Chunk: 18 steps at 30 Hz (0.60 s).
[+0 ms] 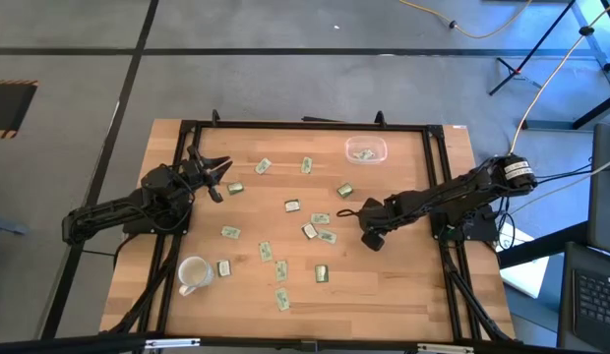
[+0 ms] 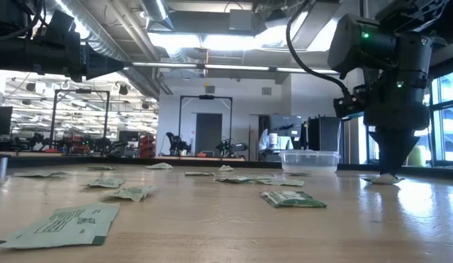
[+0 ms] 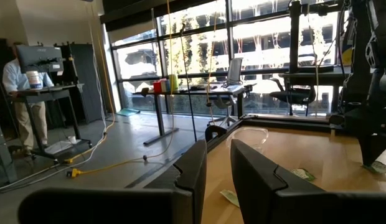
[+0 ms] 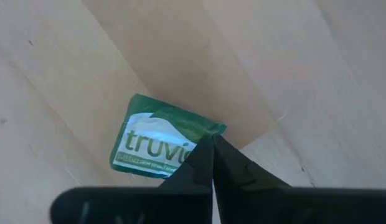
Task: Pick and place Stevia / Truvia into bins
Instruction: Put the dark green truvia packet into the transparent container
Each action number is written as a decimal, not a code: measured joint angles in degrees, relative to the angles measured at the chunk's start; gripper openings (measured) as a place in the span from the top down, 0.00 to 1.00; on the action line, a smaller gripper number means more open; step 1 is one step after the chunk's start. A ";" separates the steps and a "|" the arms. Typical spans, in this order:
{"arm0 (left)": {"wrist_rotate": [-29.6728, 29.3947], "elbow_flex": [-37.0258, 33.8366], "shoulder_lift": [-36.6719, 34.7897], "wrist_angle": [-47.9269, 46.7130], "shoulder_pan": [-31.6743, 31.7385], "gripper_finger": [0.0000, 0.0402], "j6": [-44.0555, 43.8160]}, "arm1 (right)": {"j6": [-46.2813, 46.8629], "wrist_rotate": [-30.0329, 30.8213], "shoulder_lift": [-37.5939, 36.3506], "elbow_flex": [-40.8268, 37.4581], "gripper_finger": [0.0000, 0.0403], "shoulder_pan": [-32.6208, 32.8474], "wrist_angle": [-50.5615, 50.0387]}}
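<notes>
A: The right gripper (image 4: 211,149) is pinched shut on one corner of a Truvia packet (image 4: 159,146), right of the table's (image 1: 403,295) centre; the bin (image 1: 366,149) sits at one o'clock.

B: A corner hold that thin could slip when lifted.

A: The left gripper (image 3: 218,165), at nine o'clock, is parted and empty. Wooden tabletop, open workshop behind.

Fourteen Truvia sachets (image 1: 293,206) can be counted lying loose on the tabletop from above, though the tally is not certain around the right arm's tip. At least one more lies in the single clear plastic tub (image 1: 384,149). One white handled mug (image 1: 193,273). Two dark arms: left arm (image 1: 118,211), right arm (image 1: 443,197). One person (image 3: 18,93) in the room behind.
</notes>
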 joint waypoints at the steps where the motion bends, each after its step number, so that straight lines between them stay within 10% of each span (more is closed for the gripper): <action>1: -0.01 0.00 0.00 -0.01 0.01 0.83 0.00 | 0.00 0.34 0.02 0.15 1.00 0.00 0.37; 18: 0.00 0.00 0.00 -1.60 0.01 0.83 0.00 | 4.35 0.04 -0.02 0.24 0.79 -0.09 -1.03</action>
